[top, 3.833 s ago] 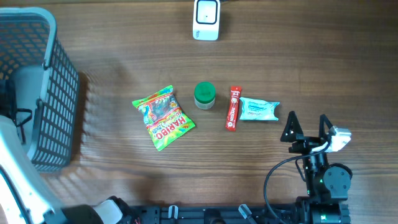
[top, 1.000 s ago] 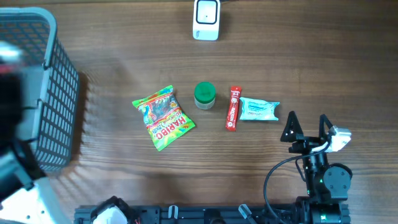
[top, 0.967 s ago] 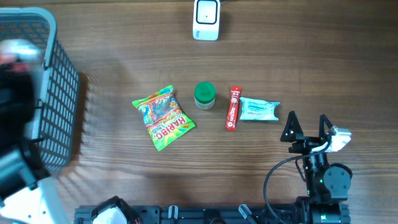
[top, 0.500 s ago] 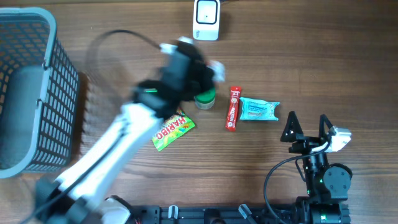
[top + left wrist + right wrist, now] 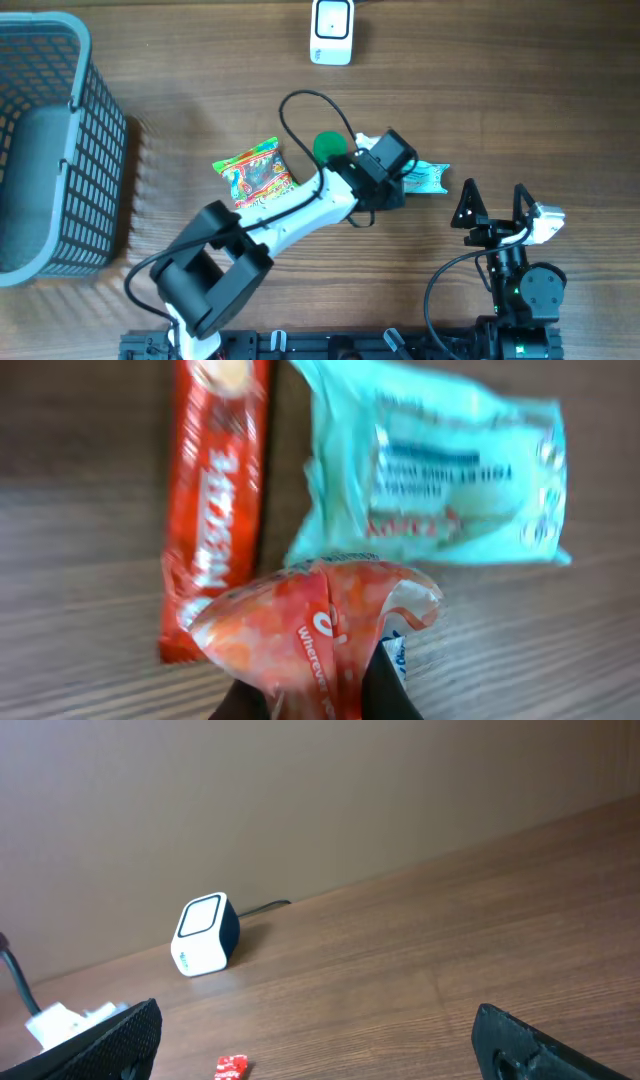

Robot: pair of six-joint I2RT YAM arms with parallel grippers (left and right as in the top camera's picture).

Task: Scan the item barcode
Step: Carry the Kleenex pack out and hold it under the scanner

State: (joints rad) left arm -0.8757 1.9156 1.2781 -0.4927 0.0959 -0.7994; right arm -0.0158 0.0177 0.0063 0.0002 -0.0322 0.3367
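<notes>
Crinkled glossy orange-red plastic packet (image 5: 320, 615) sits clenched in the left gripper (image 5: 318, 700) above a red stick sachet (image 5: 215, 510) and a teal pouch (image 5: 440, 470). From overhead the arm hides it, and the right gripper (image 5: 493, 203) gapes wide.

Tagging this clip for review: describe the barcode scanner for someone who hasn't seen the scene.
On the table, look along the top edge of the overhead view. The scanner is the small white box there with a dark-outlined square face; unlike the colourful packets mid-table, it stands alone.
</notes>
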